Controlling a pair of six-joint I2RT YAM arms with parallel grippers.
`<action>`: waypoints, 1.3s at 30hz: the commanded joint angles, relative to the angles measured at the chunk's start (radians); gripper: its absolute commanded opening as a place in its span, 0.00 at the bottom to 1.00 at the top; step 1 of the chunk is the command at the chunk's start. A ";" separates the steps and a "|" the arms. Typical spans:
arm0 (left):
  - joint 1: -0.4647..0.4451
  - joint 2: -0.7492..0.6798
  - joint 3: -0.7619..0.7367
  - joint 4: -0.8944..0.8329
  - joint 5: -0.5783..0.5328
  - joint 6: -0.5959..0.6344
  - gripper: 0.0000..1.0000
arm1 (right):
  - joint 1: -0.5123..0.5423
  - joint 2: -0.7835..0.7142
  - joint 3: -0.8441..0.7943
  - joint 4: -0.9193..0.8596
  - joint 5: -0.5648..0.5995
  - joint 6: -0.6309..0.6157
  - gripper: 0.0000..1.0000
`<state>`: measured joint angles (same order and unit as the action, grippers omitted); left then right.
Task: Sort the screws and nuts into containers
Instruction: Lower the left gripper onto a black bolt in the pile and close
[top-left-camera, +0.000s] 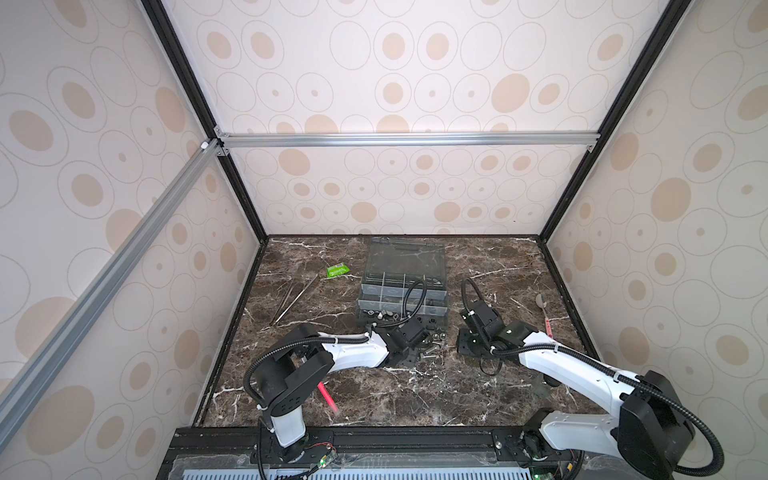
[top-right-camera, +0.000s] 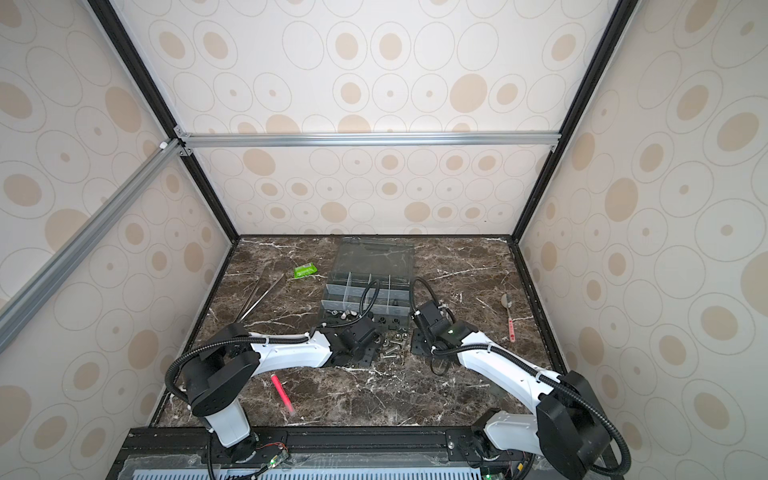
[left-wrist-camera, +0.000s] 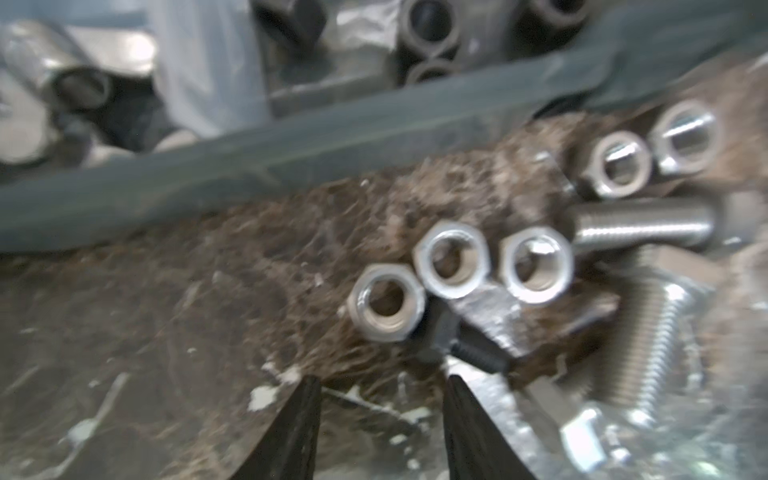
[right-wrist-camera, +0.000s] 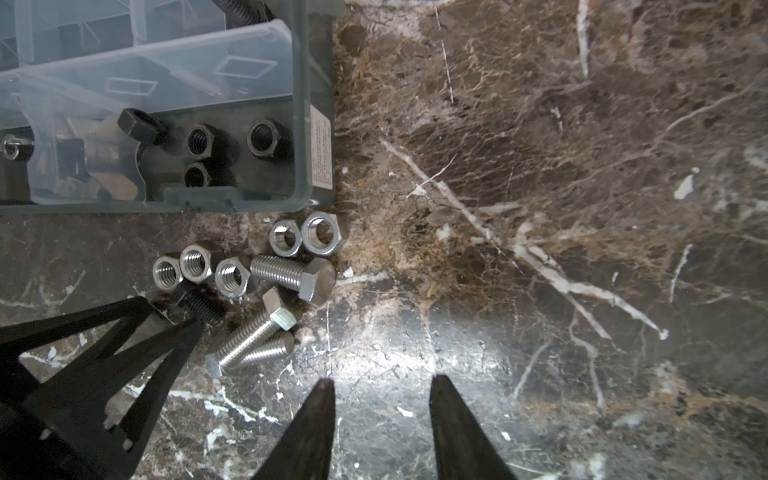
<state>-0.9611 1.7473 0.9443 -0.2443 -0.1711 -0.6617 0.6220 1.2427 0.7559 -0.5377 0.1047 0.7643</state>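
Silver steel catches the light first: five nuts (right-wrist-camera: 232, 259) and three screws (right-wrist-camera: 266, 320) lie loose on the brown marble table (right-wrist-camera: 540, 208), huddled just beside the front wall of the grey box (right-wrist-camera: 301, 124). One black screw (right-wrist-camera: 199, 309) sits at the edge of that heap, right next to three nuts in a row. That pile is what is left to sort, by the look of it.

The left claw (left-wrist-camera: 380, 415) is down low over the black screw, its two black fingers apart with bare marble between them, gripping nothing. One finger tip sits right by the screw's threaded end, so I judge this is the line-up for a pinch on it. The wrist view is blurred, so contact is hard to call.

Inside the box, the near corner container (right-wrist-camera: 232, 145) holds black nuts only, which suggests colours and kinds are being kept apart.

The right claw (right-wrist-camera: 380, 399) hangs beside the pile over empty marble, fingers parted and empty too, probably parked clear so the left arm has room.

Further out lie tweezers (top-left-camera: 295, 297), a green packet (top-left-camera: 337, 271) and a pink pen (top-left-camera: 329, 398), all well apart from the work.
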 joint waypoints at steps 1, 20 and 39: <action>-0.004 -0.029 -0.012 -0.050 -0.023 -0.011 0.47 | 0.009 -0.018 -0.012 -0.013 0.008 0.020 0.41; -0.014 0.010 0.095 -0.017 -0.021 -0.017 0.48 | 0.010 -0.022 -0.009 -0.021 0.008 0.024 0.41; -0.014 0.003 0.016 -0.017 -0.061 -0.029 0.42 | 0.012 -0.034 -0.022 -0.020 0.015 0.032 0.41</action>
<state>-0.9680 1.7828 0.9833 -0.2440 -0.1982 -0.6701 0.6228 1.2236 0.7486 -0.5385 0.1055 0.7784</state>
